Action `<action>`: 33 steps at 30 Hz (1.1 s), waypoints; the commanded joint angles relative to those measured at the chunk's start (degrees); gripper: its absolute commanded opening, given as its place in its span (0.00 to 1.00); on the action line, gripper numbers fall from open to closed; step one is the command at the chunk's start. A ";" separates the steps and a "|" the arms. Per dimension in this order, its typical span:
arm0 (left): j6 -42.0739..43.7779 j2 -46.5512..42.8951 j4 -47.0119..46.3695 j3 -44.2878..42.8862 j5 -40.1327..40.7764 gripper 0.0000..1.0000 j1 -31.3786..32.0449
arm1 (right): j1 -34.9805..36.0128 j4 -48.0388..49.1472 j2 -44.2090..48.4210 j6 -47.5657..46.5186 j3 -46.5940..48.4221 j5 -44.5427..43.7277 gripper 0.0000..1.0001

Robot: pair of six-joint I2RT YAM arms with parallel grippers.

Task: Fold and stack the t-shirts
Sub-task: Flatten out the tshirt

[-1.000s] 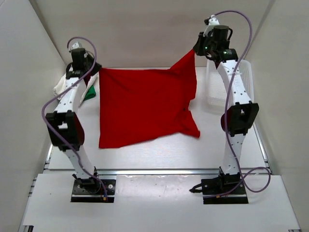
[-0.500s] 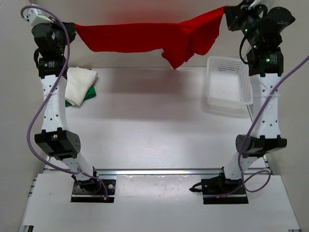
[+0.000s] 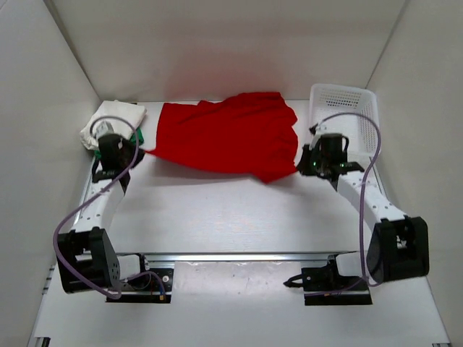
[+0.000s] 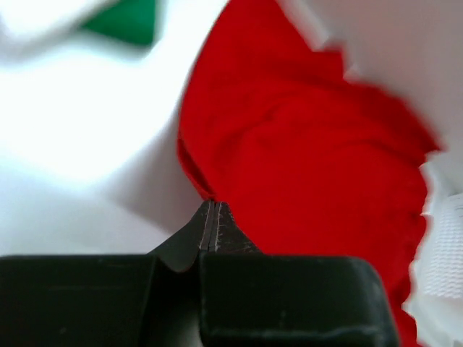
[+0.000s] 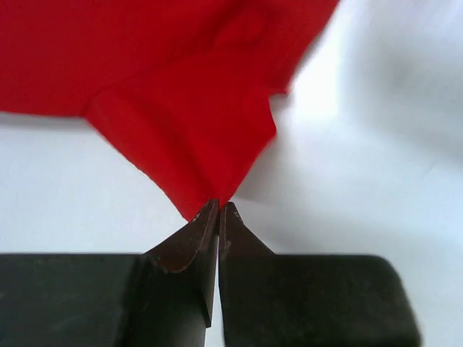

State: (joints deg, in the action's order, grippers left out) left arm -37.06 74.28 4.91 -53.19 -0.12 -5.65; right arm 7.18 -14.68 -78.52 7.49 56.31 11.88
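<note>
On table (image 3: 217, 210), rumpled red t-shirt (image 3: 224, 137); left jaws, right jaws each seemingly pinching corner.

The red t-shirt (image 3: 228, 137) is plain scarlet, the off-white t-shirt (image 3: 112, 119) plain cream, the green t-shirt (image 4: 126, 18) bright green (only a sliver shows), and the basket (image 3: 346, 108) white mesh.

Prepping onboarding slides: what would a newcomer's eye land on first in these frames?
The rumpled red cloth t-shirt spread across the far middle of the white table stands out first. The left claw and right claw are each pinched shut on a corner of it, one at either side. Next come the white plastic mesh basket at far right and the folded off-white t-shirt at far left, a green t-shirt peeking from under it.
</note>
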 commanded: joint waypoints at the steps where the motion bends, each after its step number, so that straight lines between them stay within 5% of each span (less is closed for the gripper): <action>1: -1.95 -5.11 -3.68 10.89 -4.07 0.00 -4.88 | 4.41 2.48 10.83 4.90 -7.52 -1.06 0.00; 10: -0.56 -13.96 2.64 27.51 -10.96 0.00 -7.88 | 8.29 -15.90 29.71 14.64 -23.60 2.87 0.00; 16: 6.55 -26.19 13.80 25.69 -4.21 0.00 -5.60 | 19.79 -26.88 45.02 26.24 -24.41 -0.27 0.00; 23: 7.71 -27.27 18.21 25.06 -4.00 0.00 -4.98 | 29.82 -31.20 49.79 34.71 -25.03 -8.08 0.00; 26: 4.73 -25.42 15.32 25.50 -7.42 0.00 -6.30 | 23.34 -28.75 44.18 27.35 -23.62 -7.23 0.00; 31: -2.74 -16.56 5.83 25.15 -9.88 0.00 -7.26 | -4.06 -13.13 32.85 14.41 -23.54 12.79 0.00; 33: -4.60 -13.39 3.46 23.41 -8.76 0.00 -7.01 | -5.77 -10.47 26.26 13.00 -21.18 10.47 0.00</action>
State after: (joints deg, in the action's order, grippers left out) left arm -37.04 57.76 14.22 -27.18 -7.68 -12.23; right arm 4.86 -34.39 -46.94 27.09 31.29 17.30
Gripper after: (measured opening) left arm 0.030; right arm 0.008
